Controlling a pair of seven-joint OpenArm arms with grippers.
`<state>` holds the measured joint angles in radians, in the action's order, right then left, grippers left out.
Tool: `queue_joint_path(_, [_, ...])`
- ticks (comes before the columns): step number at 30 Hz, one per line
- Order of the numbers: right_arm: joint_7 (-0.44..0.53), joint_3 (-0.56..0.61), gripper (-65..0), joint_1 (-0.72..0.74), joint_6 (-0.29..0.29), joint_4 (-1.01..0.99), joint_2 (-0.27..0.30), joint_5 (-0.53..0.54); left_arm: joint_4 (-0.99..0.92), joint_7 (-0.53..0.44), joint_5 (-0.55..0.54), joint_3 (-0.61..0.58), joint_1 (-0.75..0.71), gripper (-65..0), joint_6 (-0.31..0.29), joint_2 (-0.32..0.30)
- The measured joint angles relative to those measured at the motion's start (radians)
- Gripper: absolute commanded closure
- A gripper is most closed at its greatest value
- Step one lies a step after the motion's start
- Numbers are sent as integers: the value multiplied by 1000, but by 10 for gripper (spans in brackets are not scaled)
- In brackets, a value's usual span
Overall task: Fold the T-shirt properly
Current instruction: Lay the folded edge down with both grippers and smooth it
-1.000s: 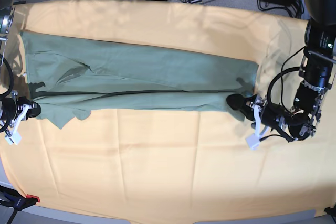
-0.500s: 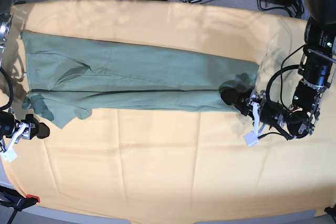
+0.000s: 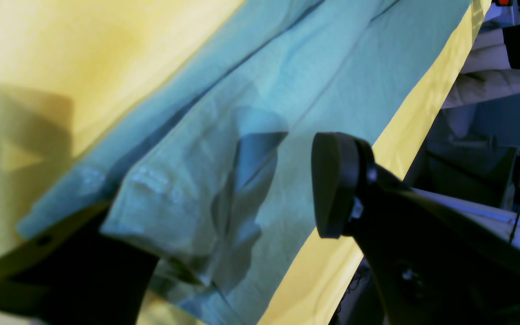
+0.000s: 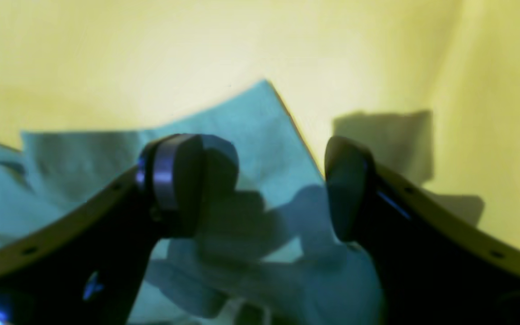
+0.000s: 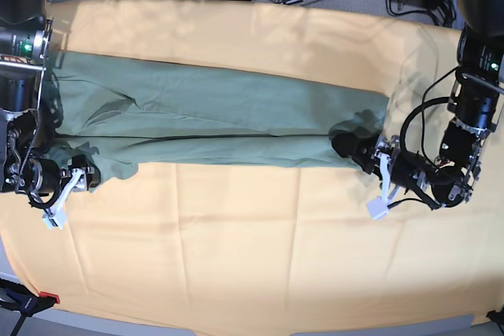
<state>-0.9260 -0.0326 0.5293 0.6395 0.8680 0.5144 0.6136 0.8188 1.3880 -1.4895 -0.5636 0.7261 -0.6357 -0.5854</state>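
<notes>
Sage-green soft cotton short-sleeved T-shirt [image 5: 213, 116] lies flat as a long folded band on the orange-yellow cloth-covered worktop [image 5: 260, 241], long axis running straight from one end effector to the other. Left end effector [image 5: 358, 151] sits at one short end, jaws part open, holding nothing; in the left wrist view one finger is under the shirt's hem corner [image 3: 151, 203], the other pad off beside it, fabric stretching away ahead of it. Right end effector [image 5: 75, 181] at the opposite short end, jaws wide, empty; in the right wrist view the pointed shirt corner [image 4: 260, 117] lies just ahead and below, between the fingers. Each arm is nearest its own end. Judgement: the next fold hinges on both ends being pinched and carried across the band's long axis.
</notes>
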Motion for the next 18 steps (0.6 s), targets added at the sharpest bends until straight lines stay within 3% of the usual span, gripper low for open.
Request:
queue_joint_path(2, [-3,0,-387,0,0,0,0,16,0,0,0,0,0,-390,0,0])
queue_joint_path(6, [-102,0,-216,-3,50,0,3,198,0,0,0,0,0,-390,0,0])
queue_joint_path(9, [-124,0,-22,-2,53,0,2,278,0,0,0,0,0,-390,0,0])
queue_joint_path(15, [-130,0,0,10,53,0,11,320,0,0,0,0,0,-390,0,0])
queue_joint_path(18, [-156,0,0,17,53,6,34,386,0,0,0,0,0,-390,-27,0])
